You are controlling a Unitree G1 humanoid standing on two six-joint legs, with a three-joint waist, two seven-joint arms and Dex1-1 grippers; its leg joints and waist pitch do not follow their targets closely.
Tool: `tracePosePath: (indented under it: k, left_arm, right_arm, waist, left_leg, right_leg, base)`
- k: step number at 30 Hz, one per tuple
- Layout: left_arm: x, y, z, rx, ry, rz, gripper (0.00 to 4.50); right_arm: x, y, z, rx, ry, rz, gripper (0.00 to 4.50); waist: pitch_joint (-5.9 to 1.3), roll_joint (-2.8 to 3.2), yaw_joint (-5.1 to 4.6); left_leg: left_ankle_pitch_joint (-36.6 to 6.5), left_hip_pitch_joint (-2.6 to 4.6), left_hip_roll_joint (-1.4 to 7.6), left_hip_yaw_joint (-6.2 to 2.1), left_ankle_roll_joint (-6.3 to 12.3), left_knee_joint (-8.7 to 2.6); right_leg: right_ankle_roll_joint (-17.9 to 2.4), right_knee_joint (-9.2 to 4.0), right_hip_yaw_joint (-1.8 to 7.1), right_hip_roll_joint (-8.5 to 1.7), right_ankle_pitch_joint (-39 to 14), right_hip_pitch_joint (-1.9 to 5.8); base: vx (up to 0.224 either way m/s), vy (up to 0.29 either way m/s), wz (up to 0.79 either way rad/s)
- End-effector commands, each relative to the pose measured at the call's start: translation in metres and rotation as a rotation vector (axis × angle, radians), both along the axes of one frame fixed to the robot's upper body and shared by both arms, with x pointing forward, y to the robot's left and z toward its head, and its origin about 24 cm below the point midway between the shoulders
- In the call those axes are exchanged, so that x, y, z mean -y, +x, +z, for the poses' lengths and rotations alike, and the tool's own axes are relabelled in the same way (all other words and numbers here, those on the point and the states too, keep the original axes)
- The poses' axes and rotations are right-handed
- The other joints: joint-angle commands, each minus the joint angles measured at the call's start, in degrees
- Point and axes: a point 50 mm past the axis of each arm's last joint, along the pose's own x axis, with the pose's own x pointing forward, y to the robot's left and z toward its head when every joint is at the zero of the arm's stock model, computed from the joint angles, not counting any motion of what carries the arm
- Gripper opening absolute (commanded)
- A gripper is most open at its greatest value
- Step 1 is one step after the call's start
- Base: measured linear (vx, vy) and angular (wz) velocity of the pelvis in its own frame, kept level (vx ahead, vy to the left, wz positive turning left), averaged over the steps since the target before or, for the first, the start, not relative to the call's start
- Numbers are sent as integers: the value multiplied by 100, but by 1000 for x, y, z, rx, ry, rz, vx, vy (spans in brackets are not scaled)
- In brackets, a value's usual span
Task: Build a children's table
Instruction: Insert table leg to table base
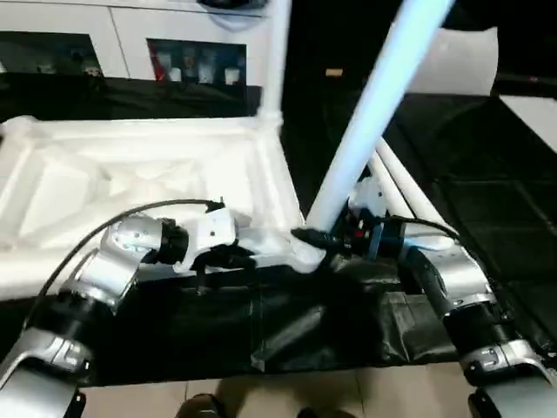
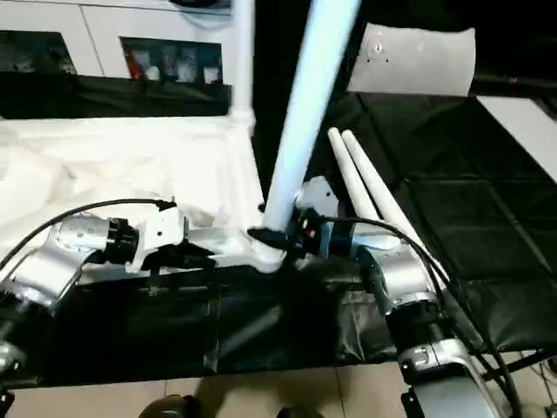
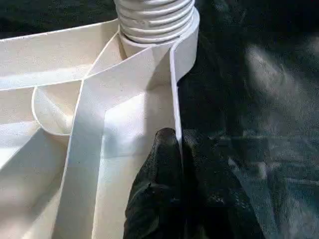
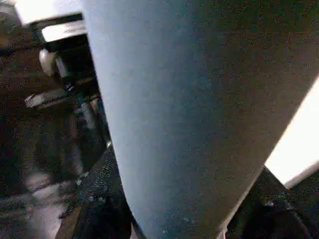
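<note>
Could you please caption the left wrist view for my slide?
Left gripper pinches the tabletop rim beside the corner socket holding a leg.

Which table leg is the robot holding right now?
The leaning leg at the tabletop's near corner: the right gripper clasps its base. Another leg stands at the far corner; two more lie flat, untouched.

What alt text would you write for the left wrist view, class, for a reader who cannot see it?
The left gripper pinches the thin side wall of the upturned white tabletop, black fingers shut on the rim. Just beyond, a leg's threaded end sits in the round corner socket, beside black sheeting.
</note>
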Motion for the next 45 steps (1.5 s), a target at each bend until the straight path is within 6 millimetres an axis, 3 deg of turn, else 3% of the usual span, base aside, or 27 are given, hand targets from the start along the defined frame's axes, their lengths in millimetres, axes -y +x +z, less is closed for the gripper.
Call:
tracePosePath:
  k: [1, 11, 12, 15, 19, 20, 22, 23, 24, 25, 26, 29, 30, 32, 34, 36, 37, 39, 41, 42, 45]
  left_arm:
    - [0, 5, 7, 39, 44, -44, 0]
    - [-2, 14, 10, 37, 87, -110, 0]
    - [-3, 16, 10, 39, 85, -102, 0]
    - [-6, 18, 9, 37, 75, -67, 0]
    - [-11, 21, 9, 40, 17, 50, 0]
    - [-13, 22, 9, 46, -4, 100, 0]
    - [-18, 21, 9, 53, -44, 205, 0]
    - [-18, 19, 8, 51, -63, 240, 0]
    - [-19, 16, 8, 46, -87, 277, 0]
    - [-18, 12, 8, 40, -108, 316, 0]
    - [-13, 6, 7, 20, -149, 398, 0]
    - [-1, -2, 6, -13, -214, 530, 0]
    - [9, -7, 5, -31, -244, 588, 0]
    - [29, -13, 6, -46, -289, 632, 0]
    - [48, -15, 9, -55, -342, 671, 0]
    - [68, -16, 16, -51, -383, 681, 0]
    - [71, -15, 17, -48, -387, 681, 0]
    - [73, -14, 19, -30, -375, 692, 0]
    - [71, -11, 18, -2, -332, 702, 0]
    - [68, -11, 17, 12, -304, 712, 0]
    - [62, -9, 19, 32, -269, 760, 0]
  right_arm:
    - [-1, -23, -46, -196, -141, 109, 191]
    - [-7, -23, -49, -197, -162, 165, 191]
    - [-7, -24, -50, -198, -153, 160, 191]
    - [-7, -25, -52, -200, -132, 131, 191]
    - [-6, -23, -53, -192, -87, 42, 191]
    - [-6, -22, -53, -188, -72, -3, 191]
    - [-4, -17, -55, -170, -42, -108, 191]
    - [-4, -16, -55, -167, -29, -145, 191]
    - [-4, -14, -56, -169, -10, -194, 191]
    - [-5, -12, -57, -170, 9, -247, 191]
    - [-8, -10, -57, -171, 43, -316, 191]
    - [-17, -6, -60, -178, 64, -408, 191]
    - [-23, -3, -62, -184, 58, -460, 191]
    - [-35, 3, -63, -189, 54, -530, 191]
    - [-47, 8, -64, -208, 34, -572, 191]
    - [-59, 13, -60, -185, -26, -570, 191]
    - [-61, 15, -59, -192, -22, -576, 191]
    - [-62, 20, -55, -239, 7, -622, 191]
    - [-63, 22, -54, -236, -16, -604, 191]
    - [-64, 21, -54, -234, -32, -591, 191]
    - [-62, 21, -58, -279, -25, -598, 191]
  waist:
    - [-324, 69, -38]
    - [-389, 29, 28]
    - [-375, 66, 28]
    - [-358, 72, 29]
    - [-308, 92, 18]
    - [-287, 138, 23]
    - [-275, 110, 3]
    - [-251, 170, 0]
    - [-239, 137, -46]
    - [-227, 151, -54]
    - [-207, 117, -125]
    - [-199, 148, -255]
    - [-165, 116, -334]
    - [-137, 85, -387]
    - [-133, 93, -419]
    - [-145, 56, -447]
    - [-145, 64, -445]
    - [-183, 50, -440]
    - [-216, 78, -421]
    - [-225, 94, -415]
    - [-238, 103, -411]
  left_leg:
    - [-1336, 189, 369, -140, 162, -365]
    - [-1445, 209, 380, -144, 21, -368]
    - [-1552, 221, 384, -151, -24, -379]
    - [-1721, 231, 391, -163, -87, -400]
    - [-2170, 272, 394, -185, -203, -438]
    - [-2318, 290, 399, -205, -258, -451]
    - [-2540, 312, 391, -221, -291, -449]
    - [-2606, 306, 404, -240, -349, -464]
    - [-2785, 305, 398, -261, -367, -475]
    - [-2840, 314, 394, -268, -369, -472]
    - [-2866, 258, 398, -296, -380, -499]
    - [-2880, 249, 404, -302, -392, -497]
    - [-2873, 245, 367, -296, -321, -468]
    - [-2830, 246, 331, -301, -234, -425]
    - [-2793, 245, 288, -301, -162, -386]
    - [-2671, 212, 284, -298, -110, -395]
    - [-2671, 214, 280, -289, -86, -398]
    - [-2435, 168, 296, -276, -5, -427]
    - [-2151, 135, 312, -245, 94, -445]
    - [-2004, 138, 322, -212, 148, -433]
    - [-1858, 112, 333, -197, 174, -433]
  right_leg:
    - [-1091, -419, 279, -489, -1193, 166]
    - [-1203, -376, 262, -492, -829, 187]
    - [-1210, -394, 266, -499, -911, 174]
    - [-1196, -405, 268, -503, -1080, 172]
    - [-1141, -471, 283, -517, -1698, 143]
    - [-1110, -488, 289, -535, -1941, 125]
    - [-1036, -540, 292, -540, -2356, 101]
    - [-1033, -526, 300, -557, -2411, 87]
    - [-943, -563, 288, -548, -2766, 73]
    - [-917, -573, 290, -549, -2870, 51]
    - [-883, -570, 282, -551, -3001, 76]
    - [-907, -567, 278, -538, -3024, 58]
    - [-864, -606, 279, -523, -3222, 28]
    - [-693, -690, 270, -547, -3695, -3]
    - [-466, -759, 251, -537, -4027, -24]
    - [-390, -736, 226, -513, -3917, -17]
    - [-374, -752, 227, -504, -3875, -27]
    - [-392, -719, 236, -496, -3425, 24]
    - [-497, -663, 256, -455, -2734, 37]
    - [-649, -617, 273, -438, -2228, 27]
    - [-764, -581, 273, -439, -1862, 53]
  base:
    - [0, 0, 0]
    - [0, 0, 0]
    - [0, 0, 0]
    - [0, 0, 0]
    - [0, 0, 0]
    - [0, 0, 0]
    - [0, 0, 0]
    - [0, 0, 0]
    - [0, 0, 0]
    - [0, 0, 0]
    - [0, 0, 0]
    - [0, 0, 0]
    - [0, 0, 0]
    - [0, 0, 0]
    - [0, 0, 0]
    - [0, 0, 0]
    - [0, 0, 0]
    - [0, 0, 0]
    - [0, 0, 0]
    - [0, 0, 0]
    - [0, 0, 0]
